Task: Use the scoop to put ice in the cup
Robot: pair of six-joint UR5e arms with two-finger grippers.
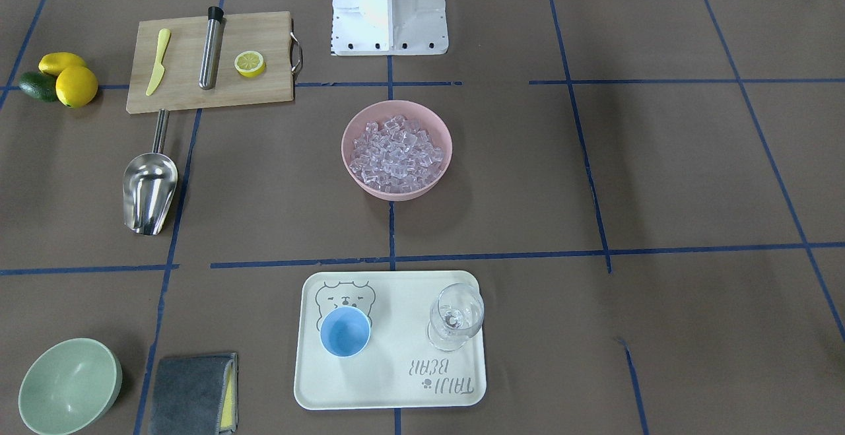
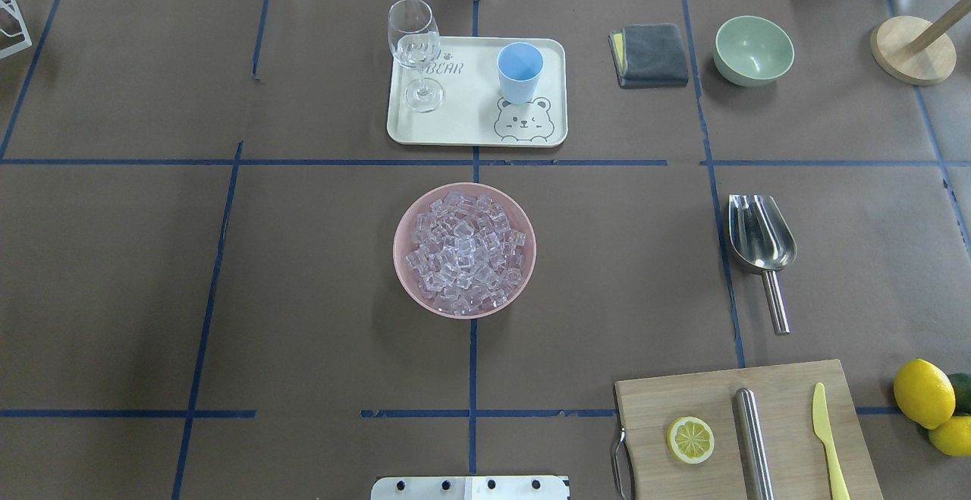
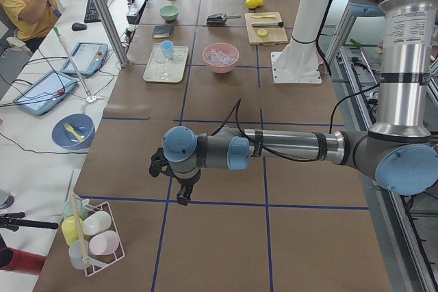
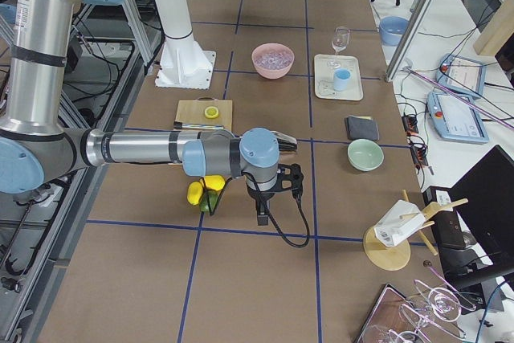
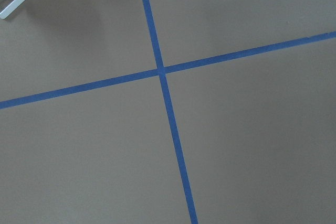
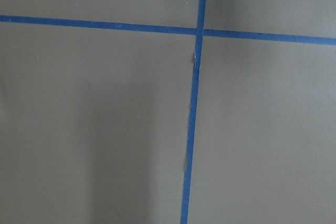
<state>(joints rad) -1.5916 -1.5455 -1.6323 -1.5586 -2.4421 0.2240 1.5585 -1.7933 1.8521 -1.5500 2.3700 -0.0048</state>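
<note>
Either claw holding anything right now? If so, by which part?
The scoop lies free on the table, unheld. The left claw and right claw hang far from it, seen only in side views; nothing visible in either.

The left arm (image 3: 287, 145) and right arm (image 4: 136, 149) are silver tubes with pale-blue caps (image 3: 179, 144) and black cables (image 3: 233, 109).

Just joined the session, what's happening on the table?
Nothing is being handled yet. Both arms are parked far out to the sides, left gripper and right gripper away from the items. The scoop lies by the cutting board, ice fills the pink bowl, and the blue cup on the tray looks empty.
</note>
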